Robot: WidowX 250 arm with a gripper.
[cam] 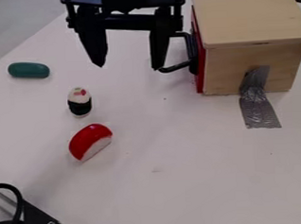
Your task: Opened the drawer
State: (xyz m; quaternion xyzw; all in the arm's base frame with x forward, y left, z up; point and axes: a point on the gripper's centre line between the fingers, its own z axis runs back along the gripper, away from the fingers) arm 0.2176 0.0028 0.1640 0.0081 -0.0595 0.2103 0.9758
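Observation:
The black gripper (128, 66) hangs down at the upper middle of the camera view, open, its two fingers wide apart with nothing between them. Its right finger is at the black handle (190, 45), overlapping it in view; whether the two touch I cannot tell. The handle juts left from the drawer's red front (200, 59). That front stands against the left side of the light wooden box (249, 19) at the upper right, with no visible gap between them.
Grey tape (257, 103) holds the box to the white table (182, 178). Left of centre lie a green oblong piece (29, 70), a black-and-white sushi toy (80, 102) and a red-and-white piece (90, 141). Black hardware (41, 219) occupies the lower left corner.

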